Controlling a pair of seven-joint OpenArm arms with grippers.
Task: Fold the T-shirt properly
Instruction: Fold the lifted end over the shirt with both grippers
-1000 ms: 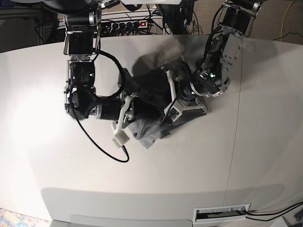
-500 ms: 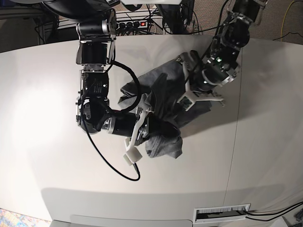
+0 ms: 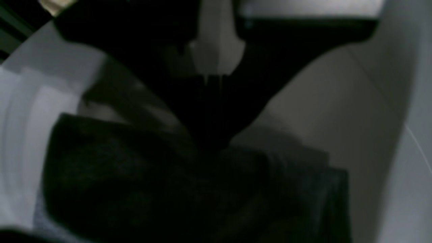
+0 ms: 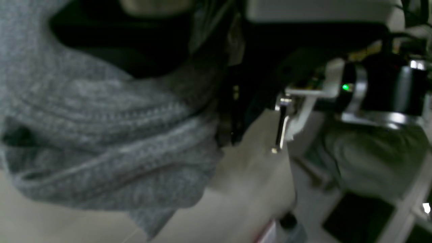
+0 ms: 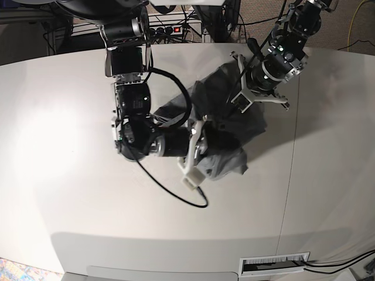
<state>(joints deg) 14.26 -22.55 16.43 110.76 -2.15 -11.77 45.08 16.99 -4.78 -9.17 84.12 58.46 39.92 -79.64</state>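
While my right pincer [image 5: 202, 140] sits nearest, raised above the counter [image 5: 70, 146], its jaws are nearly closed on a bunched fold of the shirt [image 5: 225, 126], which I judge I am pinching to carry that edge across. In my right wrist view the grey knit [image 4: 101, 141] hangs crumpled above the surface, so the fold is loose, not flat. The shirt lies heaped mid-counter between my arms. Farther back, my left pincer [image 5: 241, 96] is fully closed at the shirt's far edge; cloth [image 3: 189, 189] seems caught at its tip, though that view is too dark to be sure. Beyond are cables and a power strip [image 5: 167, 29].
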